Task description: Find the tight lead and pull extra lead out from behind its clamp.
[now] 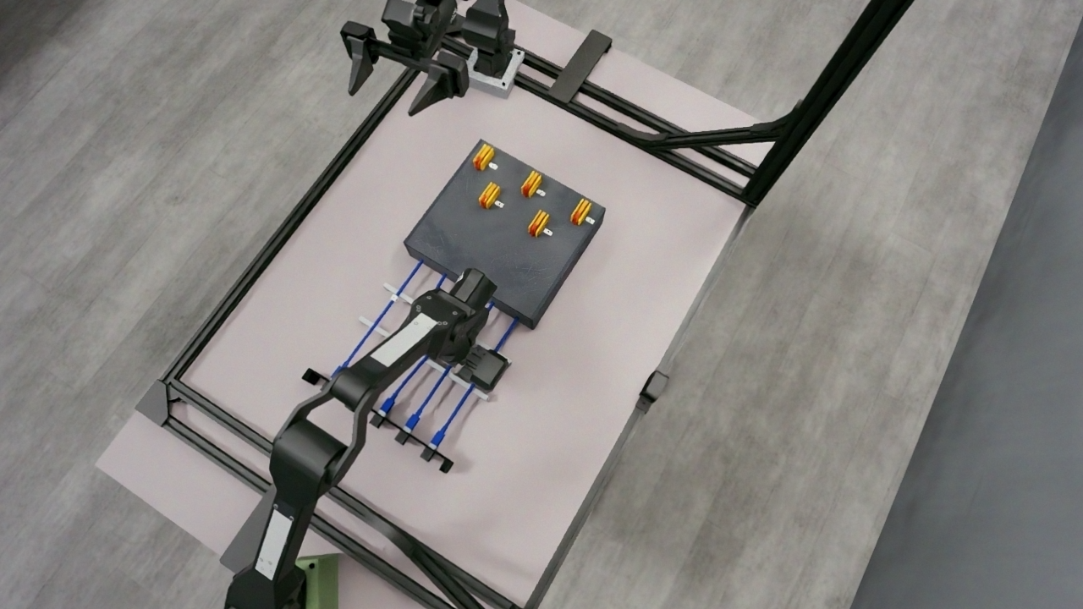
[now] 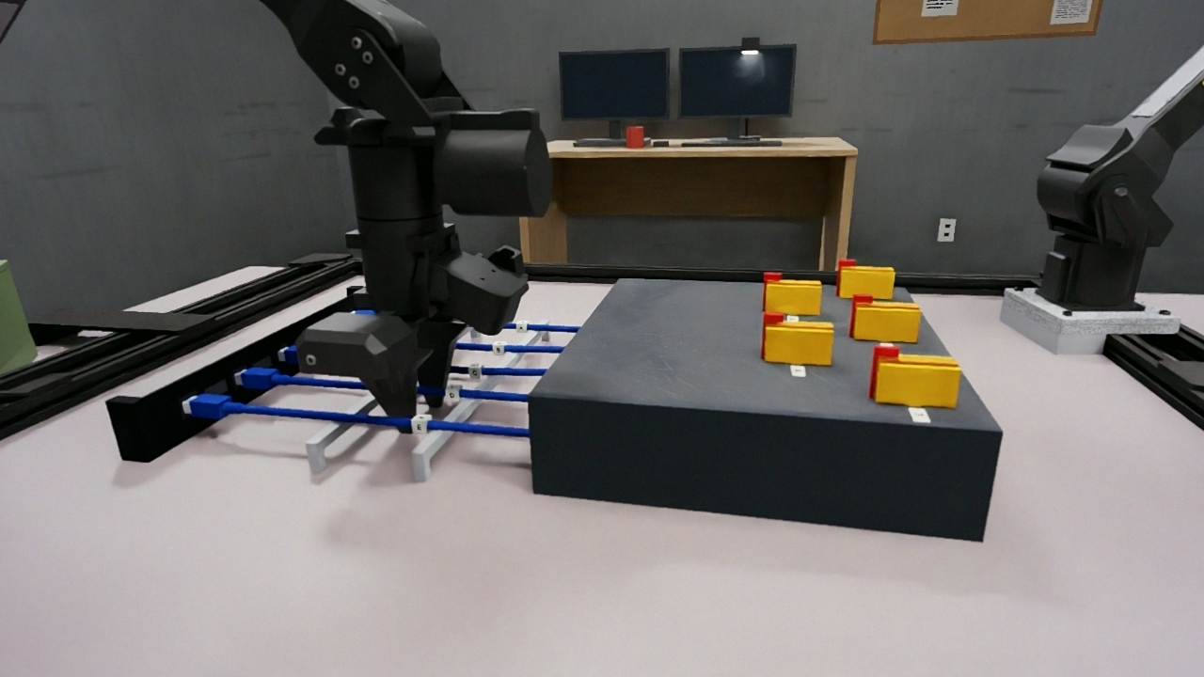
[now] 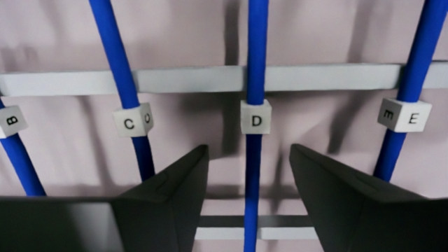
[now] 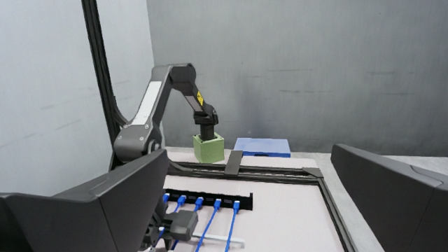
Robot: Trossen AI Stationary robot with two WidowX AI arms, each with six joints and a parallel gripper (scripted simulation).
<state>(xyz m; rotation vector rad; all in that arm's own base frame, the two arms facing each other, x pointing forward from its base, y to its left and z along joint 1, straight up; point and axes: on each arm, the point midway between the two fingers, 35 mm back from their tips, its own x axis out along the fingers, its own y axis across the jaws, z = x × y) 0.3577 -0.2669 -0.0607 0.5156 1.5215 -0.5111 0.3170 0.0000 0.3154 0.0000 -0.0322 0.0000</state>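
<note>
With its fingers apart at six o'clock of tag D [image 2: 453, 391] [image 3: 256, 117], the left hand [image 2: 418, 402] [image 3: 248, 152] should close centrally on lead D [image 2: 497, 395] [image 3: 253, 168], then tug gently, sparing its plug.

Pale pink tabletop [image 1: 575, 424] [image 2: 673, 589] [image 4: 290, 213]; dark box [image 1: 484, 249] [image 2: 757, 463], pale crossbars [image 1: 484, 395] [image 2: 425, 454] [image 3: 189, 80] [image 4: 224, 239], black socket strip [image 1: 447, 463] [image 2: 134, 429] [image 4: 249, 202] on it.
</note>
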